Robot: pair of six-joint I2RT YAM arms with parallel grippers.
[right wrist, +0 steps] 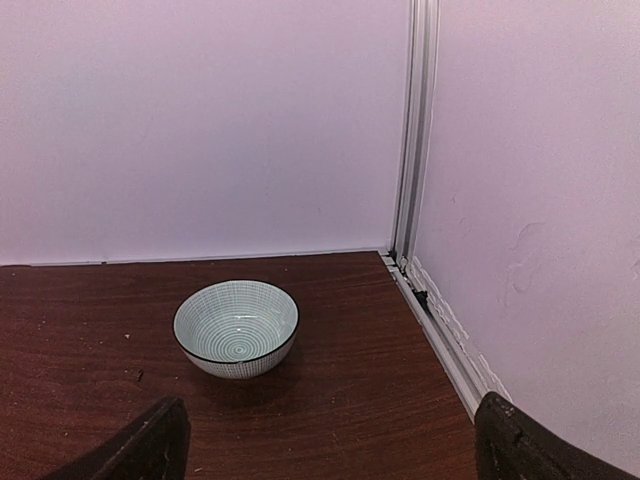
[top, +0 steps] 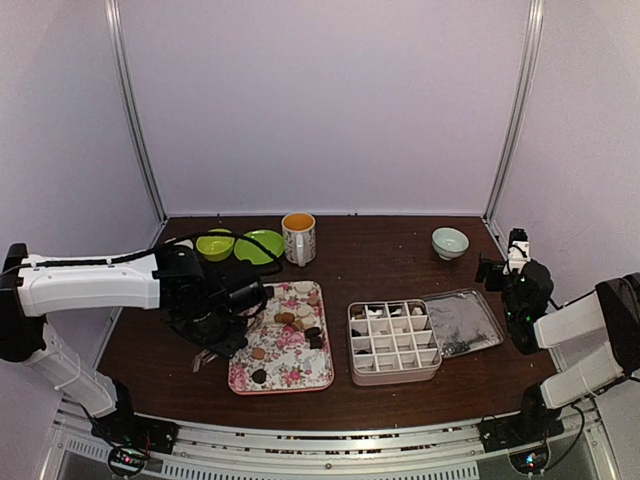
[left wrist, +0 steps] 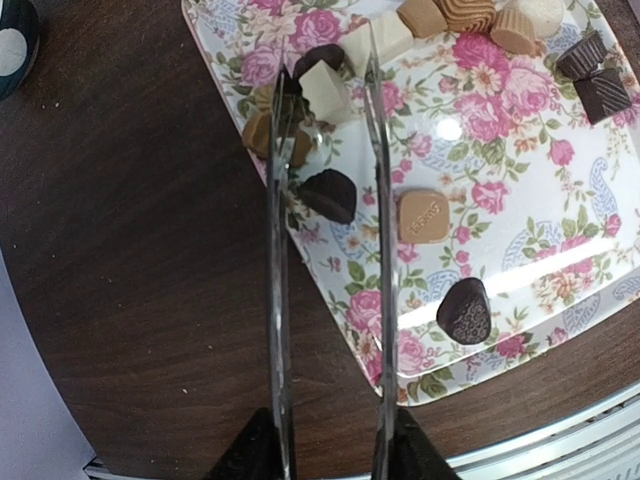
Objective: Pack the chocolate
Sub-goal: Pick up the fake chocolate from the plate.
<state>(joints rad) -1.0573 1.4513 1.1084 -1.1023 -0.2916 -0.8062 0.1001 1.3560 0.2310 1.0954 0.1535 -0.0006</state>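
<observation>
**Item: the chocolate** (top: 285, 318). Loose pieces, dark, tan and white, scattered on the floral tray (top: 300, 375), left of centre on the table. A few more sit in the far cells of the compartment box (top: 393, 340), just right of the tray.

**Left gripper** (left wrist: 330, 452): clamped on the handle end of the metal tongs (left wrist: 372, 250). The tong blades are parted and reach over the tray's left edge.

**Right gripper** (right wrist: 335, 455): jaws wide apart, holding nothing. It is at the far right, facing a striped bowl (right wrist: 237, 325), well apart from the tray.

**Key relation:** one dark piece (left wrist: 328, 195) lies on the tray between the two blades, about midway along them. A white block (left wrist: 325, 90) lies nearer the tips. The tongs' long axis already runs over both pieces.

**Judgement:** the left arm is the nearer. The next move probably calls for squeezing the blades onto the dark piece, then carrying it right to the box
</observation>
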